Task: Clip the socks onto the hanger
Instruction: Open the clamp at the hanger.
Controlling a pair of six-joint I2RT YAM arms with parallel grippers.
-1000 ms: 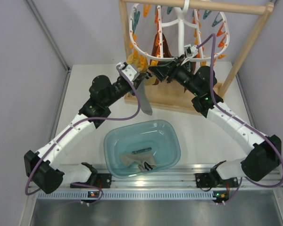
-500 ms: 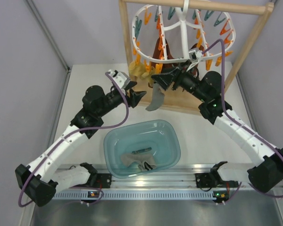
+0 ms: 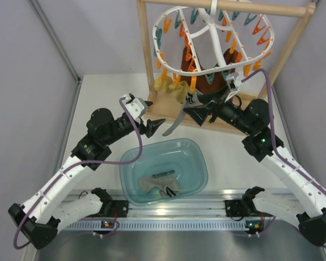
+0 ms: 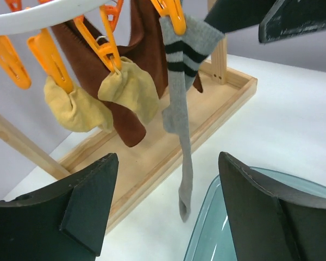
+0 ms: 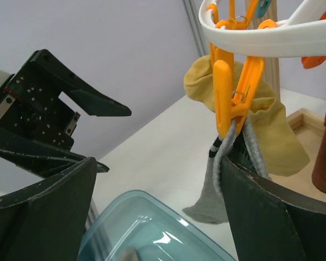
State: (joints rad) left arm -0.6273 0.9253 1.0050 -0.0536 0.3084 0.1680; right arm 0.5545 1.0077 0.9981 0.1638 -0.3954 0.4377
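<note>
The white hanger (image 3: 165, 60) hangs from the wooden rack, and its ring (image 5: 271, 38) fills the top of the right wrist view. A grey sock (image 3: 175, 122) with a striped cuff (image 4: 180, 51) dangles from an orange clip (image 5: 232, 98). My right gripper still touches its cuff. Two yellow socks (image 4: 81, 107) (image 4: 135, 92) hang clipped beside it. My left gripper (image 3: 152, 126) (image 4: 168, 160) is open and empty, just left of the grey sock. My right gripper (image 3: 198, 116) (image 5: 157, 163) is open too, close on the sock's right. Another sock (image 3: 158, 185) lies in the tub.
A teal plastic tub (image 3: 202, 163) (image 5: 146, 217) sits on the table in front of both grippers. The wooden rack's post (image 3: 145, 60) and base tray (image 4: 152, 163) stand behind. Brown socks (image 4: 138, 60) hang among the clips. Grey walls close in both sides.
Both grippers have opened and pulled back toward the near side, away from the hanger. The grey sock now hangs from its orange clip, its cuff still caught on my right gripper, and the hanger has swung toward the near side.
</note>
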